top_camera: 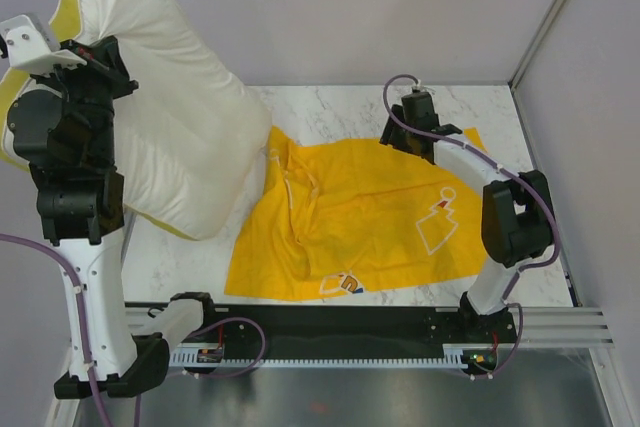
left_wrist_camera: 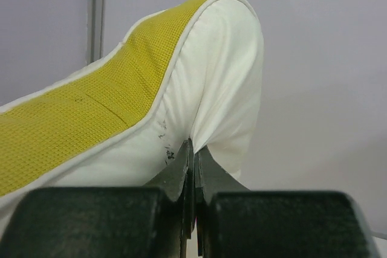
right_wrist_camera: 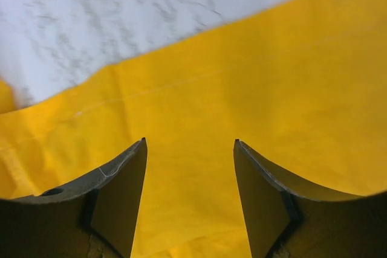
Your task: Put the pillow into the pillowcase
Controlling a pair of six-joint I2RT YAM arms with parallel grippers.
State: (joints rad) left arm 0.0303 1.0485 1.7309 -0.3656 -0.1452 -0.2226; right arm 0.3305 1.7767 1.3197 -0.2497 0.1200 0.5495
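Shows plump white quilted rectangular pillow (top_camera: 190, 117) with woven yellow mesh edge band, held aloft at far left above the white marbled table (top_camera: 330, 107), just beside the thin bright yellow fabric pillowcase (top_camera: 370, 217). Pinches a soft white fold of the cushion between the closed fingers of the left gripper (left_wrist_camera: 193, 149), presumably to lift it clear for insertion. Keeps the case flat though creased at mid-table, printed outline upward. Poises the right gripper (right_wrist_camera: 189, 143) low over the case's far edge, jaws apart and gripping nothing, probably to catch the cloth
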